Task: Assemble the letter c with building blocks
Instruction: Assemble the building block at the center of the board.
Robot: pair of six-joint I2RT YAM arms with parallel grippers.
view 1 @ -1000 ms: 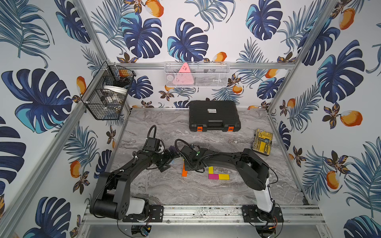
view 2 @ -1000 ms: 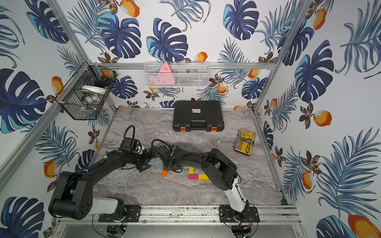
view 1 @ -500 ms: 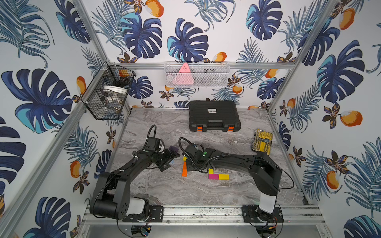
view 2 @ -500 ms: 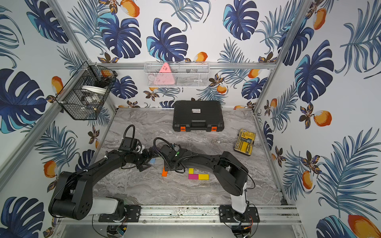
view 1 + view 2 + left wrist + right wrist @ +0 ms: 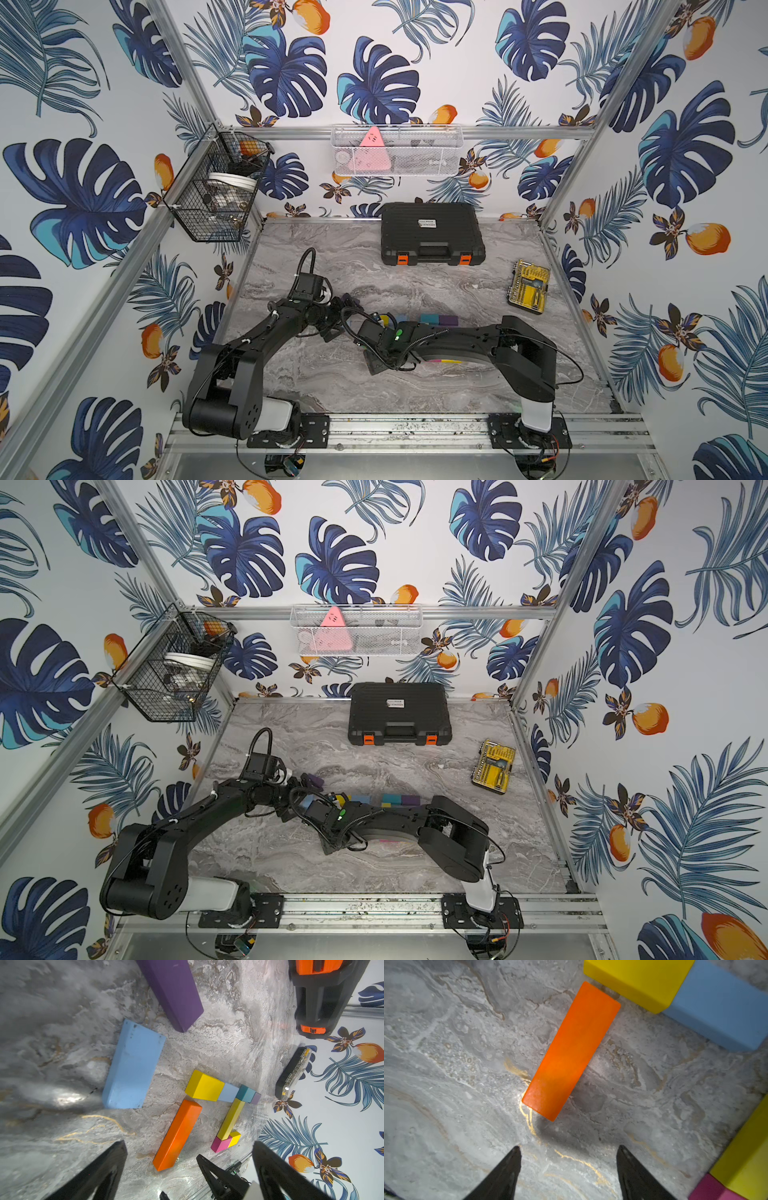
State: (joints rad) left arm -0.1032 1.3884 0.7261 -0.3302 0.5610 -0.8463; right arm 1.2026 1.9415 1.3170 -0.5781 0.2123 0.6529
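Change: the right gripper (image 5: 568,1147) had let go of the orange block (image 5: 571,1051). A second before, its fingers were shut on it. Now they stood partly spread with nothing between them, drawn back toward 6 o'clock off the block. The orange block lay flat and free on the table (image 5: 446,1084), long axis roughly 6 to 12. Its far end sat just beside the yellow block (image 5: 637,980); whether they touched could not be told. In both top views the right arm covered it.

The left gripper (image 5: 189,1141) was unchanged: fingers fully spread, empty, at 9 o'clock of the build.

Beyond the orange block a row ran 9 to 3: yellow block, small blue block (image 5: 228,1093), teal block (image 5: 428,319), small purple block (image 5: 449,320). The long yellow block (image 5: 231,1120) lay at 3 o'clock of the orange one, with the magenta block (image 5: 221,1144) and a small yellow block (image 5: 235,1137) at one end. Loose at 9–10 o'clock of the row were the big blue block (image 5: 133,1066) and big purple block (image 5: 172,991). Far off were the tool case (image 5: 432,232) at 12 and the bit case (image 5: 528,286) at 2.

Judgement: the orange block was set as the C's spine, dropping from the row's 9 o'clock end. Top bar and spine looked placed; the bottom bar was not yet lined up. Likely next: square the orange block, then build the bottom.
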